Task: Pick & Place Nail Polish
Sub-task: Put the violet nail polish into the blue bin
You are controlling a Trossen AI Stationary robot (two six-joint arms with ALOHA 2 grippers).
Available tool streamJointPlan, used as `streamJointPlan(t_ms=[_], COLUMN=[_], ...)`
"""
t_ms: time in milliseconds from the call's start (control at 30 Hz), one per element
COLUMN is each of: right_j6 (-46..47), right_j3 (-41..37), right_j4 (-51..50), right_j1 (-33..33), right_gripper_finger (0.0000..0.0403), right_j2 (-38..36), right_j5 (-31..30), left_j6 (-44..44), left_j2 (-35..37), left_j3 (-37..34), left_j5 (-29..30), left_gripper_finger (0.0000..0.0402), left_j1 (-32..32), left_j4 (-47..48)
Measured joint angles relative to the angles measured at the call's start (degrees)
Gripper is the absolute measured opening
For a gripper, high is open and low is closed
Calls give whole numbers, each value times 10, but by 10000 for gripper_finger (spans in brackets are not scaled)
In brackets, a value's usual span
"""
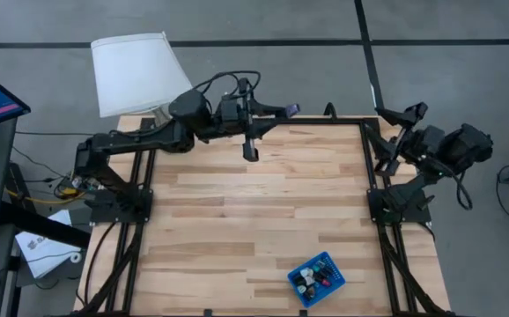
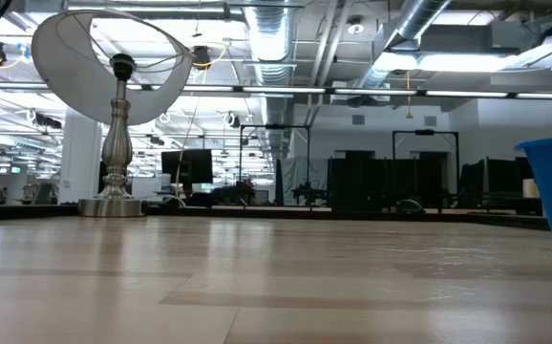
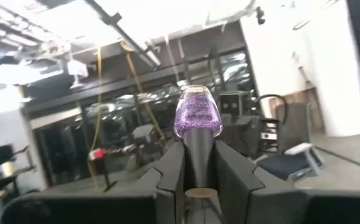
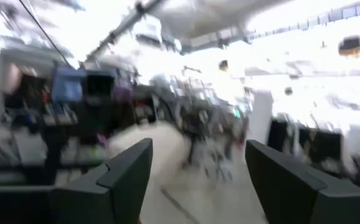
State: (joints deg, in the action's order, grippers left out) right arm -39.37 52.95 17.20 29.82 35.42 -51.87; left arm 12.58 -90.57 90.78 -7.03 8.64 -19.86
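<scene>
Clearly the main hazard sits with the left end effector (image 3: pixel 200 180), which is raised high over the far edge of the tabletop (image 1: pixel 254 220), about midway along it. It grips one nail polish bottle (image 3: pixel 198 118) by its dark cap alone, the glittery purple body sticking out beyond the fingertips. The hold looks narrow and the cap tapers, so a quick swing or a jolt could let the bottle slide out or pivot; from that height it would likely hit the wood, bounce or roll off the edge. In the high view the same bottle shows as a small purple tip at the front of that arm.

The blue tray (image 1: pixel 317 277) lies near the tabletop's near edge, toward the right corner, with several other small bottles already inside it. If that is where this one goes, the carry is long, mostly straight toward the near edge, and the landing space is crowded: lowering the bottle onto its neighbours could knock them over or leave it tipped against the rim.

The right end effector (image 4: pixel 198 180) is over the far right corner of the tabletop. Its fingers stand wide apart with nothing between them, and it touches nothing. A lesser risk, I judge, is the left arm brushing the lamp's shade as it moves off.
</scene>
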Motion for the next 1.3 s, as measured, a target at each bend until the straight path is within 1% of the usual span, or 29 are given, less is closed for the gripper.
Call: streamJointPlan(t_ms=[100,267,400,500,567,700,833,900,1000,1167,1300], right_j6=[-25,-13,-8,25,66,130,181,198,206,201,213], right_j3=[11,62,127,188,237,334,414,445,477,487,486], right_j4=[42,38,13,-32,-75,-173,-247,-274,-288,-273,-267], right_j1=[-5,-38,-80,-118,-148,-207,-240,-253,-266,-281,-291], right_gripper_finger=[249,249,249,249,249,249,249,249,249,249,249], right_j2=[24,80,145,199,237,307,369,387,404,415,426], right_j5=[38,113,178,240,295,402,500,536,560,568,614], left_j6=[1,2,3,4,4,4,5,9,15,49,56], left_j2=[0,0,0,0,0,2,10,14,23,32,32], left_j3=[0,0,0,0,0,0,0,0,0,0,0], left_j5=[-15,-39,-42,-49,-63,-67,-84,-94,-109,-110,-109], left_gripper_finger=[53,53,53,53,53,54,54,54,54,54,54], left_j1=[-5,-7,-13,-15,-15,-16,-17,-17,-17,-28,-31], left_j4=[-9,-17,-22,-23,-26,-30,-28,-35,-35,-33,-31])
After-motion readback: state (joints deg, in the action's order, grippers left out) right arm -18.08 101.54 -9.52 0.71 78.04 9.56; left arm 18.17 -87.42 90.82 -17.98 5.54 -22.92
